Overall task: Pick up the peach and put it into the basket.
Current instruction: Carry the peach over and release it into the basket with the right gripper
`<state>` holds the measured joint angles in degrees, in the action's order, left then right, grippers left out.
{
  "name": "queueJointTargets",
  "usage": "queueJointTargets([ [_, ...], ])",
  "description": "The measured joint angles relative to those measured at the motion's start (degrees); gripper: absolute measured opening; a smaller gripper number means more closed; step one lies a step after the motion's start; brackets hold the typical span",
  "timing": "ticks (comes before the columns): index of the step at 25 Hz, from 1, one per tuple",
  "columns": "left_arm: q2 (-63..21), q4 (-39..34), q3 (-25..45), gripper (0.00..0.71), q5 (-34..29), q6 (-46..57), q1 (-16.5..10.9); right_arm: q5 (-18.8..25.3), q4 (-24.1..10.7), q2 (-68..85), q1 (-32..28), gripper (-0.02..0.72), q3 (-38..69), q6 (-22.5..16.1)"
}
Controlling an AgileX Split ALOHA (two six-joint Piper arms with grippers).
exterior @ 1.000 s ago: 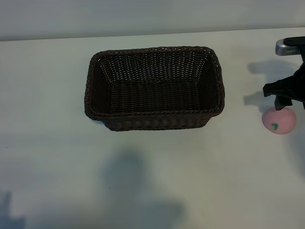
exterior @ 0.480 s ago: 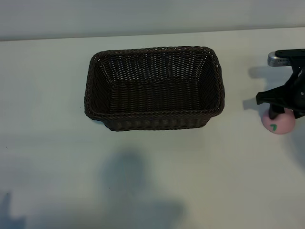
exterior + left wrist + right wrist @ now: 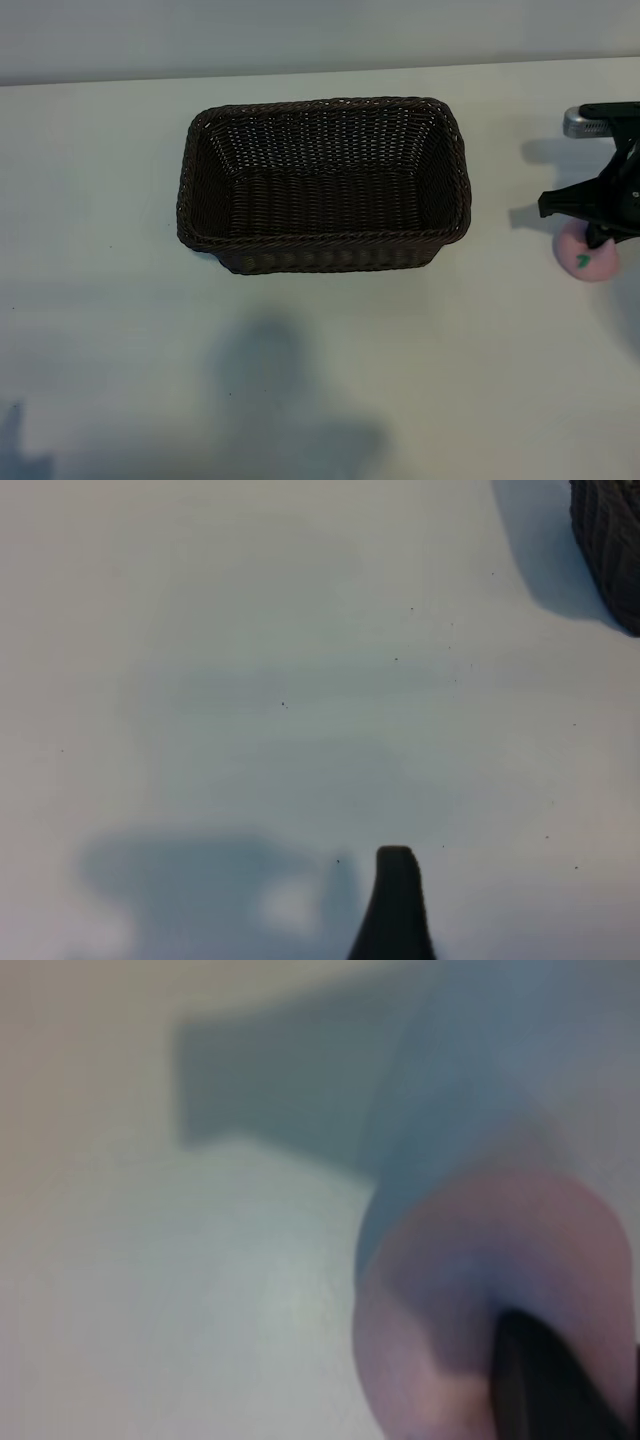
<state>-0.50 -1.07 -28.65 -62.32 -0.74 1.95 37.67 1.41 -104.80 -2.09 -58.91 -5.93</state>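
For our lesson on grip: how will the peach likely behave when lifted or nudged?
The peach looks round and smooth, so a nudge would probably roll it across the table. It seems small and likely light. The right pincer sits on its top, so it might slip out.

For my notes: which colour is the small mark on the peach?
Green, on the pale-pink peach; the exterior view shows it best.

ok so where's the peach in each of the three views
Exterior view: the peach lies at the far right edge on the table, right of the basket, under the right hand.
Left wrist view: no peach; only a corner of the basket shows.
Right wrist view: the peach fills the lower right, close up.
Shared landmark: the pale table.
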Motion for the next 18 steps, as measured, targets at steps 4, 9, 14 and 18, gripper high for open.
queueJointTargets([
  [4, 0.0, 0.0, 0.0, 0.594, 0.0, 0.0, 0.0, 3.71, 0.06, 3.09, 0.0, 0.04, -1.59, 0.77],
  [9, 0.0, 0.0, 0.0, 0.594, 0.0, 0.0, 0.0, 10.35, 0.06, 7.85, 0.0, 0.04, -7.32, 2.29],
  [14, 0.0, 0.0, 0.0, 0.594, 0.0, 0.0, 0.0, 14.59, 0.12, 10.83, 0.0, 0.04, -12.97, 2.38],
  [18, 0.0, 0.0, 0.0, 0.594, 0.0, 0.0, 0.0, 16.24, 0.6, 10.89, 0.26, 0.04, -15.63, 2.72],
])
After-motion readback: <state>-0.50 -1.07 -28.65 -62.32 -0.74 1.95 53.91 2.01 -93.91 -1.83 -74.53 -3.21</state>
